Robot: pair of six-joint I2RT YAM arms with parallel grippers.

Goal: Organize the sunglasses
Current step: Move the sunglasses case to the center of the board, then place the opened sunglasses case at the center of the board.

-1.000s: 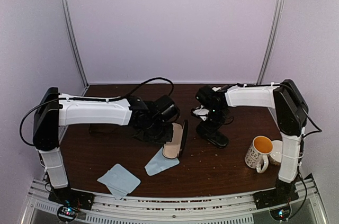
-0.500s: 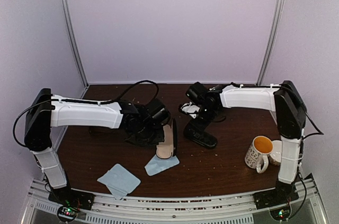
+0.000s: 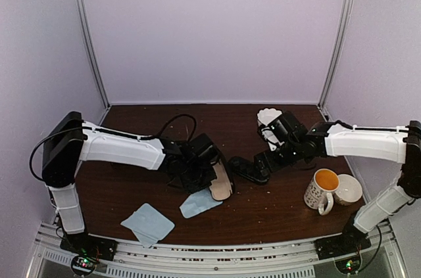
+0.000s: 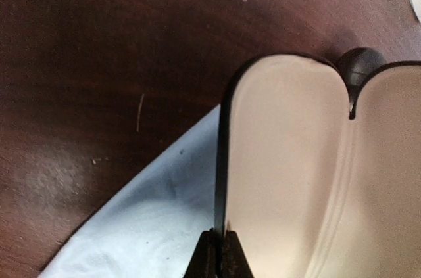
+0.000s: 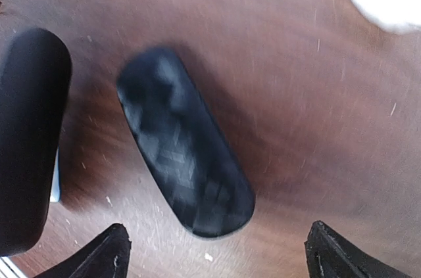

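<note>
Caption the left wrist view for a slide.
Left gripper pinches the black rim of the open, cream-lined glasses case by a light-blue cloth on the dark table.

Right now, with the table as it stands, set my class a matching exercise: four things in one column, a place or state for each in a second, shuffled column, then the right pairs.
Things
1. open glasses case
2. closed black glasses case
3. mug
4. front light-blue cloth

Places or states
A. lies by itself near the table's front edge, on the left
B. stands on the right, orange inside
C. pinched at its rim by the left gripper
D. lies shut below the open right gripper

Pairs: 1-C, 2-D, 3-B, 4-A
</note>
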